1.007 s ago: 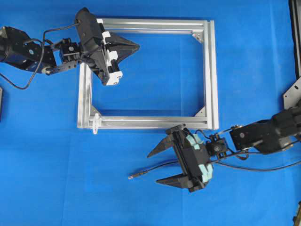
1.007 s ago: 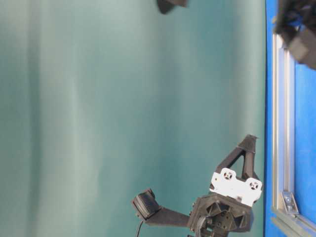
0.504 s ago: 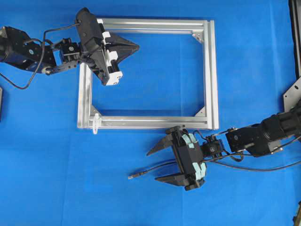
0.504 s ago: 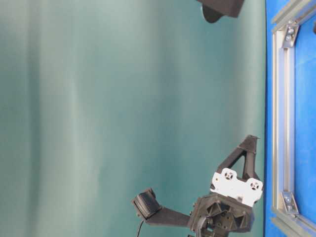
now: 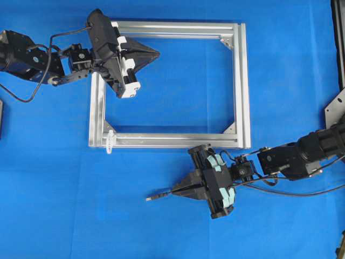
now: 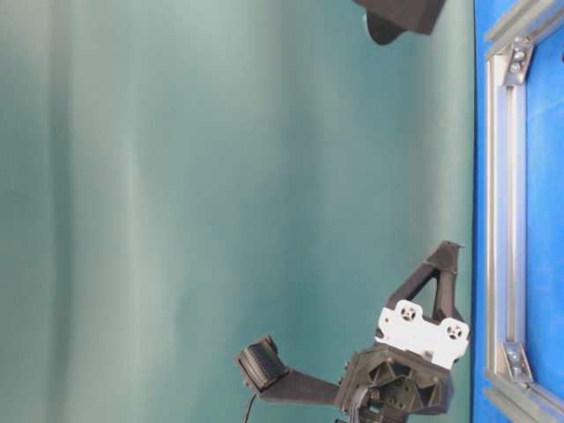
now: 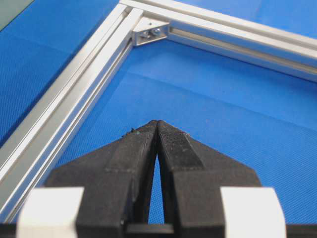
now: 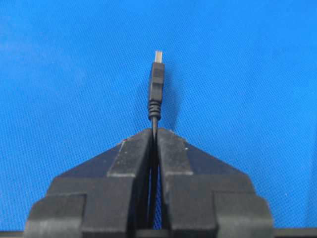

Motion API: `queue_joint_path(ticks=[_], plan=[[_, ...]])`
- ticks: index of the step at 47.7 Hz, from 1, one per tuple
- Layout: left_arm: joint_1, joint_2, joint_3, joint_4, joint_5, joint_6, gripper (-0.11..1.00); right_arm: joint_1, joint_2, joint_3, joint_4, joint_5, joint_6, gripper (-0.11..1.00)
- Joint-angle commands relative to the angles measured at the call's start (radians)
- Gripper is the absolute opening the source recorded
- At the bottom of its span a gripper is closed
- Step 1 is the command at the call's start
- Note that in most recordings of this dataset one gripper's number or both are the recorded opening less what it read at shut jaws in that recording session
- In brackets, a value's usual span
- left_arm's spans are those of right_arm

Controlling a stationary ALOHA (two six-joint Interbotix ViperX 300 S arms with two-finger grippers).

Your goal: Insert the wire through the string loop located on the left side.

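Note:
The wire lies on the blue cloth below the frame, its slim dark plug with a metallic tip pointing left. My right gripper is shut on the wire just behind the plug; in the right wrist view the cable runs between the closed fingers. The string loop, small and white, hangs at the frame's lower left corner, well left of and above the plug. My left gripper is shut on nothing, hovering inside the frame's upper left corner, tips together.
A silver aluminium frame lies flat on the blue cloth, with corner brackets. The table-level view shows the frame's rail and the left arm's gripper body. Black arm cables trail at the right.
My right gripper has shifted slightly left and closed from wide open onto the wire behind the plug. The left arm has not moved.

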Motion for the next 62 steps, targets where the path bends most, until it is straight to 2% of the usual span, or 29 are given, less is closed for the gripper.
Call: queue_joint_path(ticks=[1,13,22,39,62], plan=[[-0.002,-0.032,-0.006,0.003,-0.005,0.0,0.0,0.006,-0.017,-0.009,-0.003,-0.009,0.0,0.0],[-0.002,-0.032,-0.006,0.003,-0.002,-0.002,0.0,0.006,-0.02,-0.014,-0.003,-0.011,0.002,0.0],[-0.002,-0.032,-0.005,0.003,-0.002,-0.003,0.0,0.009,-0.072,-0.005,-0.003,0.009,0.005,0.0],[0.0,-0.032,-0.006,0.003,0.0,-0.003,0.0,0.009,-0.27,0.008,-0.003,0.218,0.005,0.0],[-0.002,-0.032,-0.006,0.003,-0.002,-0.006,0.0,0.009,-0.273,0.008,-0.003,0.222,0.003,0.0]])
